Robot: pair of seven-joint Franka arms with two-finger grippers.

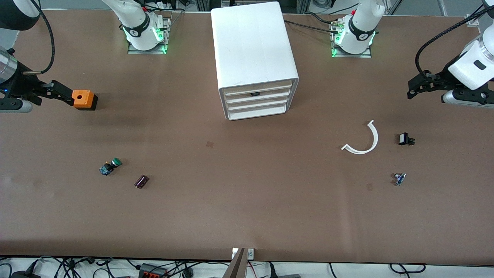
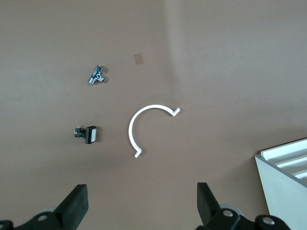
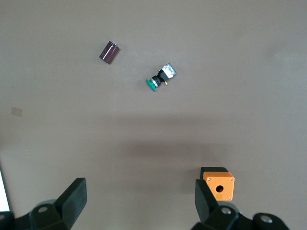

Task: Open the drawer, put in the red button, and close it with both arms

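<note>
Hovering empty, fingers spread wide: left hand [image 1: 413, 89] and right hand [image 1: 61, 94], white plastic drawer cabinet [image 1: 254, 58] shut between them; no red button visible, fits before-opening or after-closing.

Orange box [image 1: 83, 99], green button [image 1: 111, 166], dark capacitor [image 1: 141, 181] (lying flat), white curved strip [image 1: 363, 139], blk switch [image 1: 405, 139], sm. metal fitting [image 1: 399, 178]

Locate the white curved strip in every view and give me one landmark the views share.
Front view: the white curved strip lies on the table toward the left arm's end, nearer to the camera than the white drawer cabinet.
Left wrist view: it sits mid-picture, beside the small black switch.
Right wrist view: not in it.
Shared landmark: that black switch, beside the strip in front and left wrist views.
</note>
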